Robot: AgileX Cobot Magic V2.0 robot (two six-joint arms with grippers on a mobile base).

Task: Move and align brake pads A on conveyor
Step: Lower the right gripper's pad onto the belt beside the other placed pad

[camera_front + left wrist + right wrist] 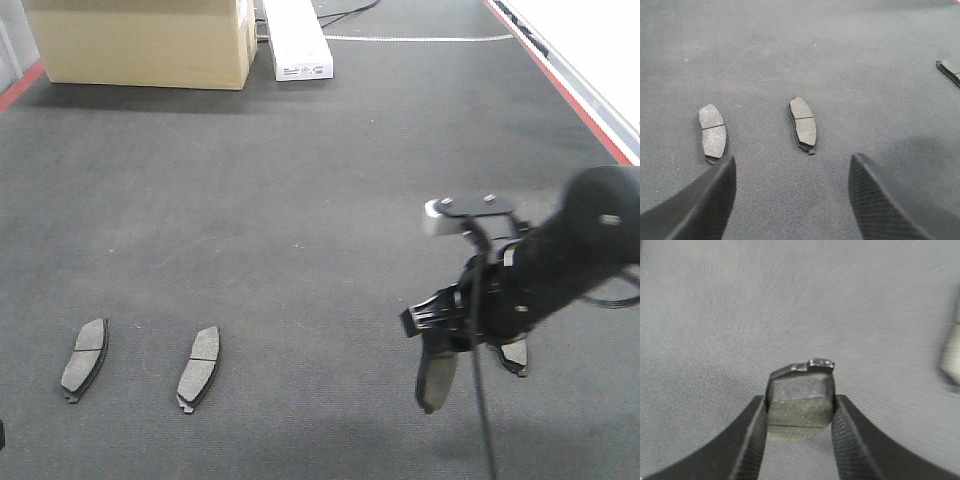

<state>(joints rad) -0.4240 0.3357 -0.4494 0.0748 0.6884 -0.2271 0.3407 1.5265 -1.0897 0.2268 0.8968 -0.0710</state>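
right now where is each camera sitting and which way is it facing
Front view: high, looking down the conveyor; right gripper holds a held pad.
Left wrist: low over the belt, between open left gripper fingers, facing two lying pads.
Right wrist: between fingers clamping the held pad.
Front and left wrist share the two lying pads.

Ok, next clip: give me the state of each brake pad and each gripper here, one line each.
Left pad: flat on the conveyor, untouched.
Second pad: flat on the belt beside it, roughly parallel.
Held pad: clamped between the right gripper fingers, off the belt.
Fourth pad: on the belt, partly hidden behind the right arm.
Left gripper: open, empty.
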